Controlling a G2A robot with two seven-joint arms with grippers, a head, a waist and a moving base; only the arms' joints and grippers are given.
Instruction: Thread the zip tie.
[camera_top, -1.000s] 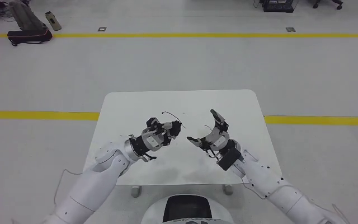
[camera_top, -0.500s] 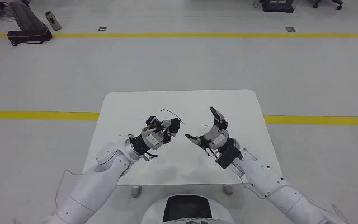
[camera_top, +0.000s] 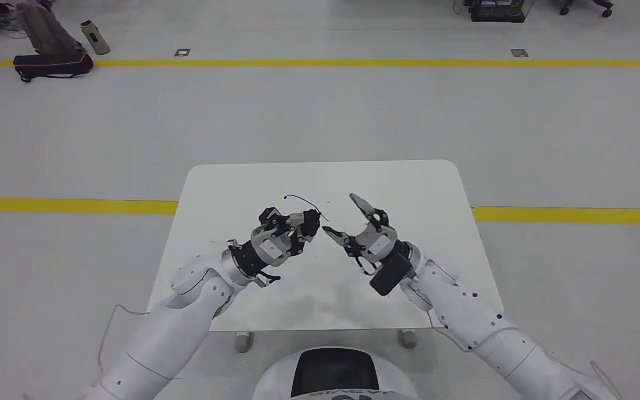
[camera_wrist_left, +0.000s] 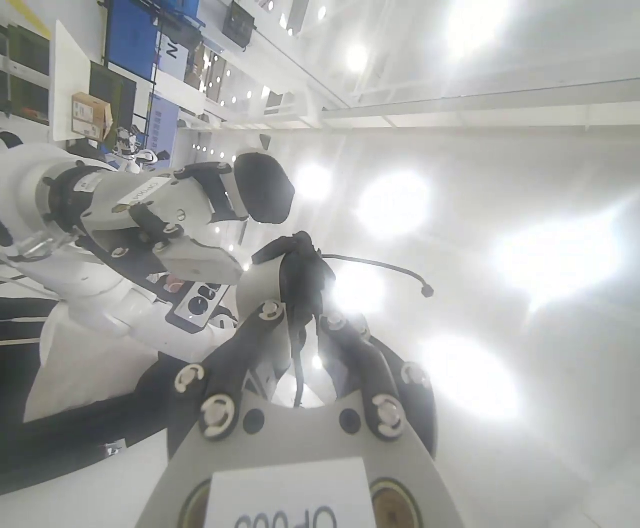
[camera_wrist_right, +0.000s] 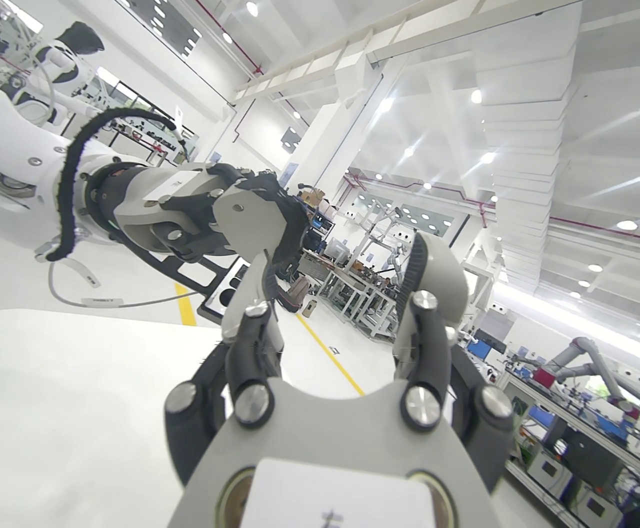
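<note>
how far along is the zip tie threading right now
Done: the zip tie is up off the table, pinched in the shut left gripper, with its head end curving free. In hand: the open right gripper sits close beside it, gripping nothing that I can see. Left: no loop shows, so the tail has yet to go through the head, which is the whole threading step.
</note>
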